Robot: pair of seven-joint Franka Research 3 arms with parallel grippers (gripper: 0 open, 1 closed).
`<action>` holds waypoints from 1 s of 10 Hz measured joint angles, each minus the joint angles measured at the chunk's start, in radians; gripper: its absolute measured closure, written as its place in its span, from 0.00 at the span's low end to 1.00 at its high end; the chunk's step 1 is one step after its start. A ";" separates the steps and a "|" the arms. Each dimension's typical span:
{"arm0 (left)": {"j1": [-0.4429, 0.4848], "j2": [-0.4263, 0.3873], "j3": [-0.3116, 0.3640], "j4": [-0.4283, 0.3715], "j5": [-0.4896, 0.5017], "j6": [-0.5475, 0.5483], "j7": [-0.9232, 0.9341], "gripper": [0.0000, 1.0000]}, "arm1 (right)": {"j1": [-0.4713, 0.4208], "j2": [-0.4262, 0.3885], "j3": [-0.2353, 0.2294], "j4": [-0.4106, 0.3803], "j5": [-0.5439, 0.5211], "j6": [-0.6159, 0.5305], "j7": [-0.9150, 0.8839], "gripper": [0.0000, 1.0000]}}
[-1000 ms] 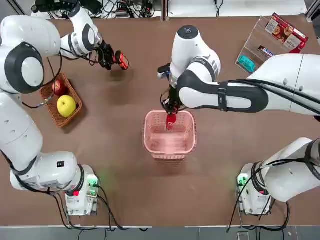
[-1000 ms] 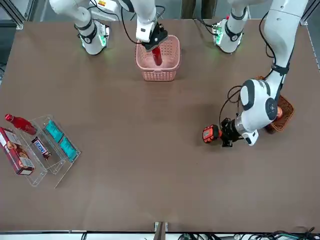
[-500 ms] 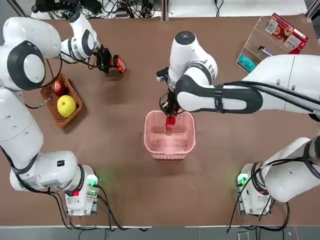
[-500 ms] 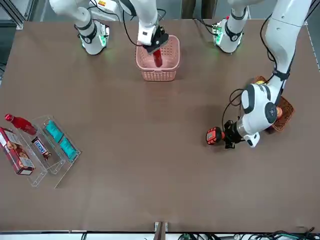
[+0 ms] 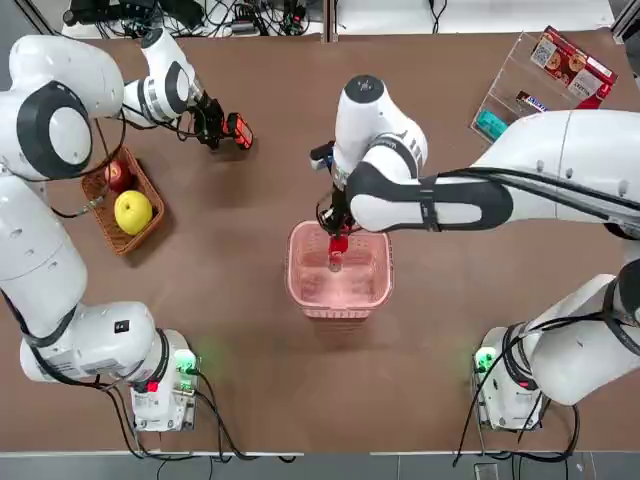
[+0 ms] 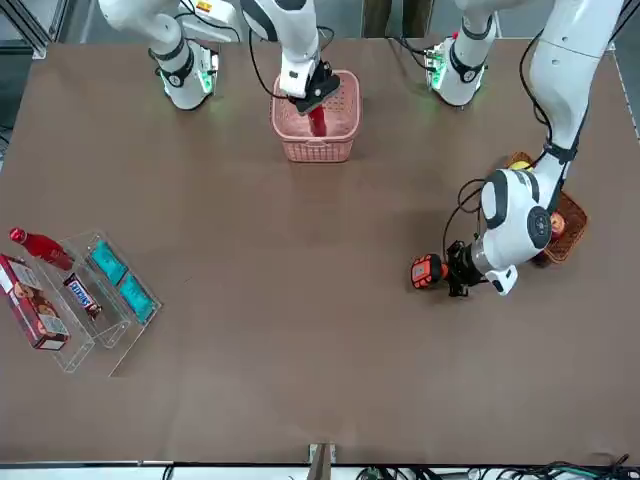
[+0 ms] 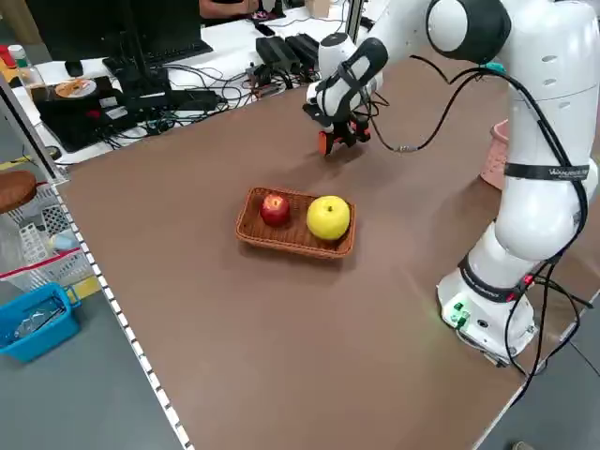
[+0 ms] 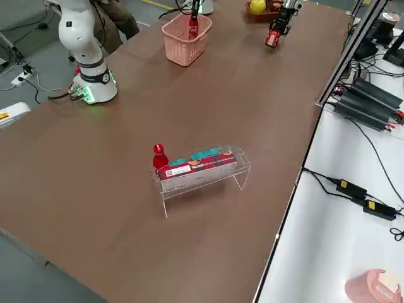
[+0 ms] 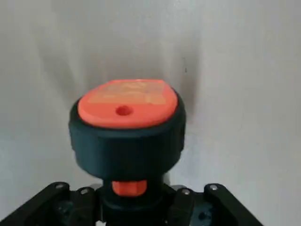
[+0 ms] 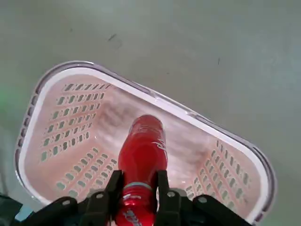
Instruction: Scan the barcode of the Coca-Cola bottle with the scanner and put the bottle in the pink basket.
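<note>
Red bottle [image 10: 144, 160]: gripped by right end effector [image 10: 138, 190], over pink basket [image 10: 94, 141]
Scanner [image 9: 128, 127]: gripped by left end effector [image 9: 134, 202]

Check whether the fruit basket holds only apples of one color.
No, the fruit basket holds one red apple and one yellow apple.

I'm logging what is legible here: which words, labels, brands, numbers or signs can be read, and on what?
No text reads in full.
Bottle: white script, cut off and too blurred to quote.
Red box, dark-wrapped bar: print too small.
Scanner: no readable lettering.
</note>
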 joint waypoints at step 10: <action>-0.001 0.044 -0.001 0.020 0.018 0.031 0.000 0.91 | 0.006 0.047 -0.001 -0.004 -0.045 0.011 0.054 0.63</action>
